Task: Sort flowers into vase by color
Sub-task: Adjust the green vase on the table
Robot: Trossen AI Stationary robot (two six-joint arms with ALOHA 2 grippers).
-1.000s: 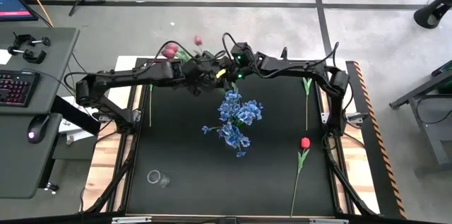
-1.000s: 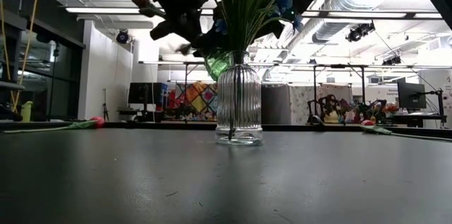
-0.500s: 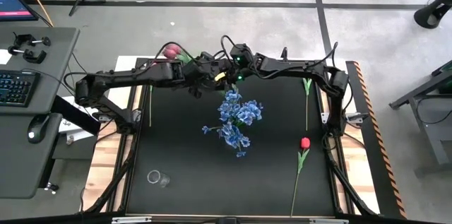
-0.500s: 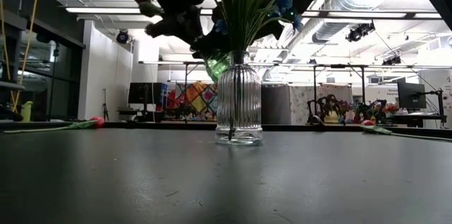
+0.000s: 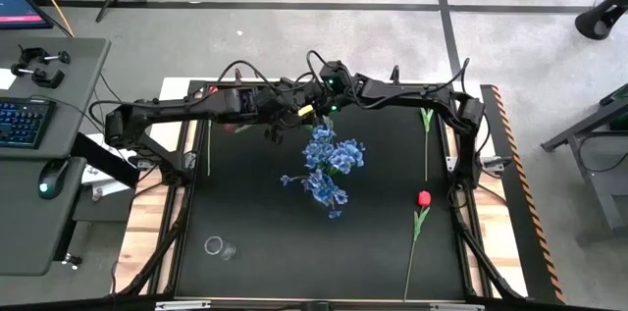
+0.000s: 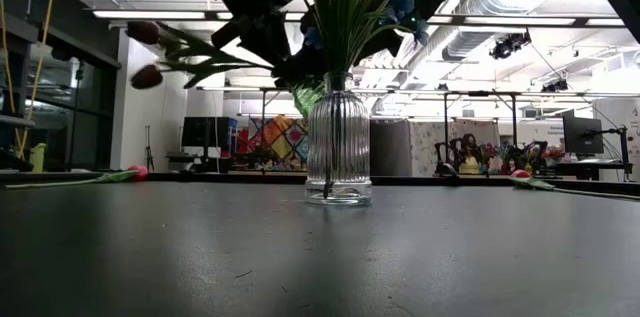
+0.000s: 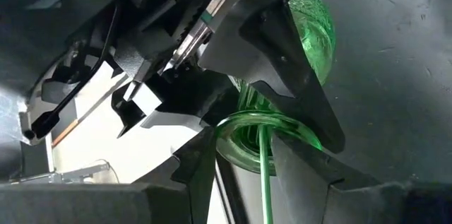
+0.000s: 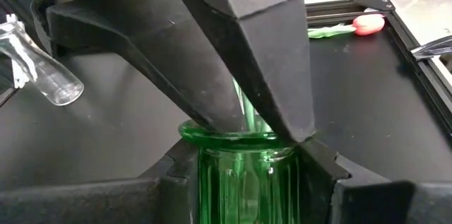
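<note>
Two pincers are meeting at the far middle of the black counter [image 5: 245, 203]. The left pincer [image 7: 236, 160] is at the rim of a green glass vase [image 7: 265, 136], thin green stems between its fingers. The right pincer [image 8: 240, 146] is straddling the same green vase's [image 8: 236, 174] neck, fingers spread around it. Dark maroon tulips [image 6: 145, 52] are dangling beside the clear ribbed vase [image 6: 338, 147]. Blue flowers [image 5: 329, 164] are standing mid-counter, a red tulip [image 5: 423, 198] well apart on the right.

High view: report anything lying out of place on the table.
A small clear glass vase appears standing upright near the table's lower-left corner in this view, empty and far from the flowers. A red tulip lies loose at the right.
</note>
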